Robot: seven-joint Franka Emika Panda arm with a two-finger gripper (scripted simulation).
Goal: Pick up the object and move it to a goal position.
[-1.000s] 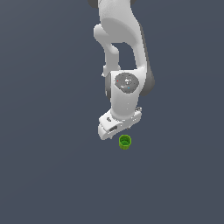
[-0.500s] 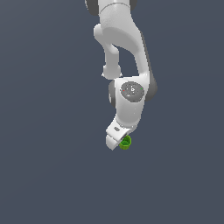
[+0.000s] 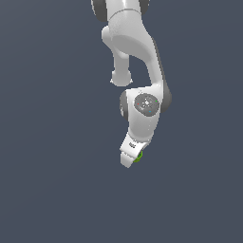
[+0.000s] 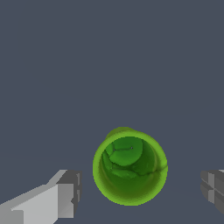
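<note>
The green cup sits right between the two fingers of the claw, mouth facing the wrist camera, hollow inside plain to see. The claw is spread wide: one finger stands off one side of the rim, the other well off the opposite side, and neither pad touches the cup. It grips nothing. The gap is tighter on the nearer finger's side, roomier on the other. In the exterior view, the white arm reaches down and its claw covers nearly all the cup, just a green sliver peeking out at the exterior view's right. All around lies flat grey ground, open on every side.
</note>
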